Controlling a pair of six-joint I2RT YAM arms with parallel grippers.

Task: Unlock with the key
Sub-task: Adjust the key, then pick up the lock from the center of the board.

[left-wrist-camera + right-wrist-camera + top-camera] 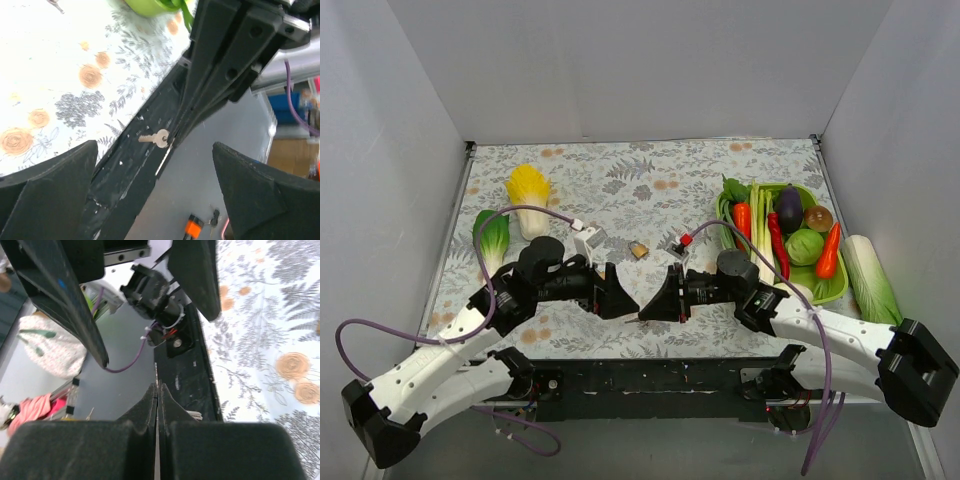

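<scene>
Holds a small silver key by its head at the tips of the right gripper, fingers pressed together, near the front edge of the floral table. Faces the left gripper, fingers spread wide, gripping nothing. Leaves the brass padlock lying just beyond both grippers

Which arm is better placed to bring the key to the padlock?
Right. The right end effector is shut on the key, blade sticking out; the left end effector stands open and empty. The padlock lies just beyond both.
</scene>
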